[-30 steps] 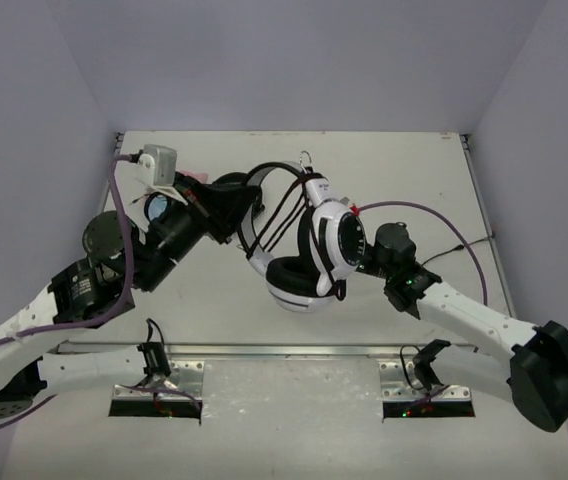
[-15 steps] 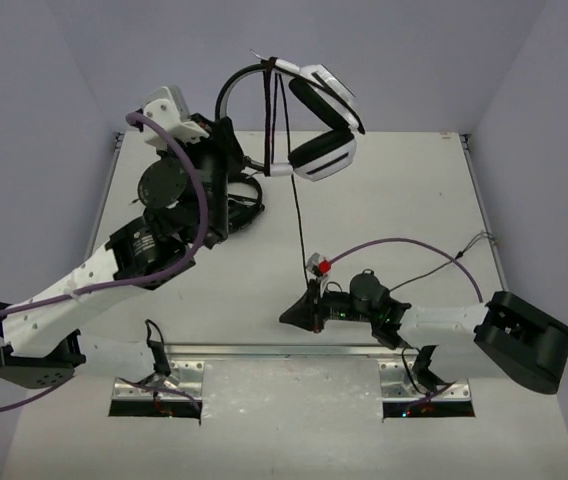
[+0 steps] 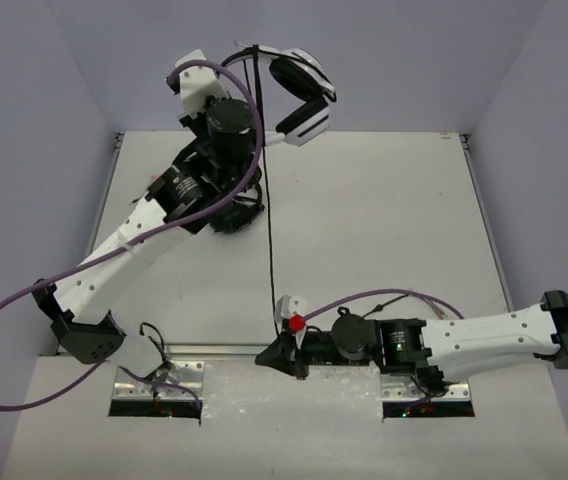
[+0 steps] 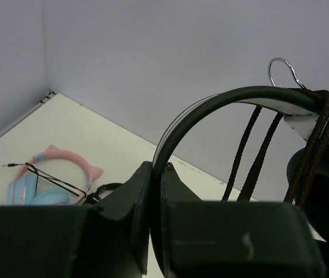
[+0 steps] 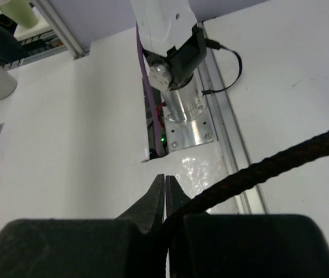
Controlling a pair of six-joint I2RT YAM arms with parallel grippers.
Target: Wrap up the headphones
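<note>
Pink-blue headphones (image 4: 34, 194) on white table (image 3: 384, 200)

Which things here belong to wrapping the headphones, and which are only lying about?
Job: white headphones, held by the left gripper; their black cable, pinched by the right gripper.
Lying about: pink-and-blue cat-ear headphones; black headphones, partly hidden.

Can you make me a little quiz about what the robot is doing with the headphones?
1. True or false: the left gripper holds the white headphones up by the headband.
2. What does the right gripper pinch? A) the cable B) an ear cushion C) nothing
3. Fill in: the cat-ear headphones are pink and ____.

Key: 1 true; 2 A; 3 blue.
</note>
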